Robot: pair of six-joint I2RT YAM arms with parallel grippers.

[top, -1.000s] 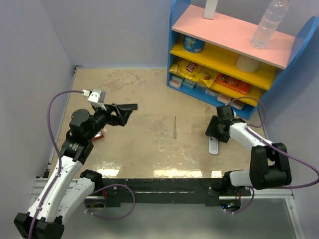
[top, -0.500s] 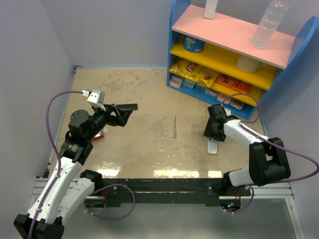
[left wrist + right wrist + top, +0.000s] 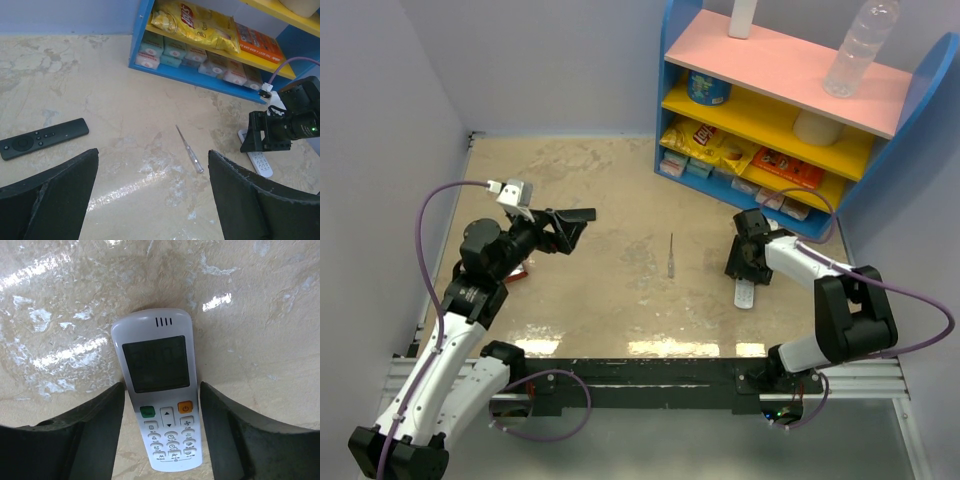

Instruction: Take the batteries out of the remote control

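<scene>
Right tool [image 3: 161, 390]: jaws spread astride the white remote control [image 3: 156, 330], with a gap on each side. The remote lies buttons-up on the counter [image 3: 620, 190] near the blue shelf [image 3: 671, 80], its batteries hidden. Left tool [image 3: 152, 160]: spread wide, raised, empty. A black remote [image 3: 42, 138] and a screwdriver [image 3: 189, 149] lie well apart.

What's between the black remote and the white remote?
A thin screwdriver, lying on the tabletop between the black remote and the white remote, nearer the white one. The left wrist view shows it.
</scene>
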